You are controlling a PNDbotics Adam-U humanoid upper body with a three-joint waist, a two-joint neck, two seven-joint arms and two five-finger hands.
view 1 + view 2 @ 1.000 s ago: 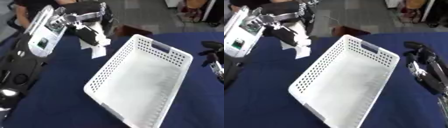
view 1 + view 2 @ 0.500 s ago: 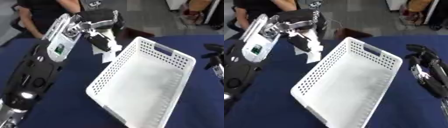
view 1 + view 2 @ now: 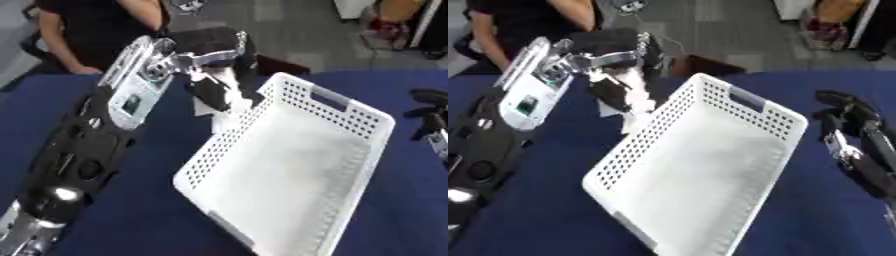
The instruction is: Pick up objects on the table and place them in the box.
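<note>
The left hand [image 3: 219, 87] was up over the dark blue table [image 3: 131, 210], right by the far left rim of the white perforated basket [image 3: 702, 170]. Its fingers were curled round a small white object [image 3: 229, 114], maybe a slip of paper or soft packaging; its shape could not be made out. That object hung below the hand, just outside the basket's wall and touching or nearly touching it, not inside.

The basket sat askew on the table, one handle slot at its far end, nothing visible in it.

Over on the right edge the right hand [image 3: 846, 117] waited beside the basket, apart from it, fingers relaxed and holding nothing.

A person [image 3: 96, 30] in a dark top stood behind the table's far left corner.
</note>
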